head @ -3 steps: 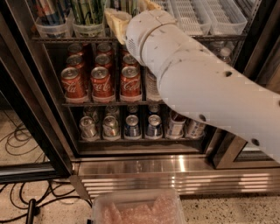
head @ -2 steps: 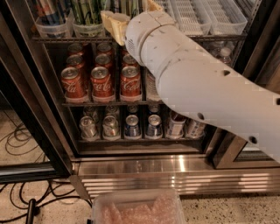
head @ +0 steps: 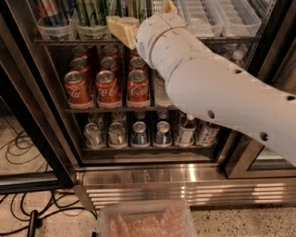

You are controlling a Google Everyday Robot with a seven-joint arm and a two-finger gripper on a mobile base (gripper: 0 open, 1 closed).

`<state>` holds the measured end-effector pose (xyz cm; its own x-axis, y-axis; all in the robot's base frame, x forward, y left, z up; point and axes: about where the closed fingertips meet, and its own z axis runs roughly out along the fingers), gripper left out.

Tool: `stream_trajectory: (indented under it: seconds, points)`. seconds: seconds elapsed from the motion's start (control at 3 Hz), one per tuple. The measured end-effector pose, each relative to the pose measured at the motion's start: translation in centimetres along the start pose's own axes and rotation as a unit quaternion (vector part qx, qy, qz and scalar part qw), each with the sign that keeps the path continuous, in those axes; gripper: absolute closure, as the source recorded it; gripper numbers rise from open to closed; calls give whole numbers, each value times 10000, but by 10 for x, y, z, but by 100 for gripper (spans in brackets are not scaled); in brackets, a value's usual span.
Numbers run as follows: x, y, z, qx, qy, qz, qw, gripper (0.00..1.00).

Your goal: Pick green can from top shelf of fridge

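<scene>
Several green cans [head: 92, 10] with pale streaks stand in clear bins at the left of the top shelf [head: 64, 41] of the fridge [head: 152, 180]. Only their lower bodies show; the tops are cut off by the picture's edge. My gripper [head: 142, 18] is at the front edge of the top shelf, right of those bins, level with the green cans. My thick white arm [head: 217, 88] crosses from the lower right and hides the middle of the shelf behind it.
White slotted bins [head: 217, 16] fill the shelf's right side. Red cola cans [head: 107, 85] stand on the rack below, with silver-and-blue cans [head: 138, 133] and bottles [head: 185, 129] on the lowest. The dark door frame [head: 32, 92] stands left, cables [head: 18, 148] lie on the floor, and a clear tub [head: 145, 222] sits at the bottom.
The gripper has shifted slightly left and down along the top shelf's front edge. The cans have not moved.
</scene>
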<state>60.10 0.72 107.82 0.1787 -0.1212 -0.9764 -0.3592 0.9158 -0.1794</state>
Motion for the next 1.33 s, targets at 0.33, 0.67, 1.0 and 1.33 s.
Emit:
stream_trajectory:
  seconds: [0.33, 0.67, 1.0, 1.33]
  points:
    - [3, -3, 9, 76, 15, -50, 10000, 34]
    - [7, -3, 19, 97, 69, -77, 9999, 37]
    - [18, 4, 37, 57, 226, -78, 9997, 39]
    - [20, 4, 44, 77, 254, -85, 9996, 39]
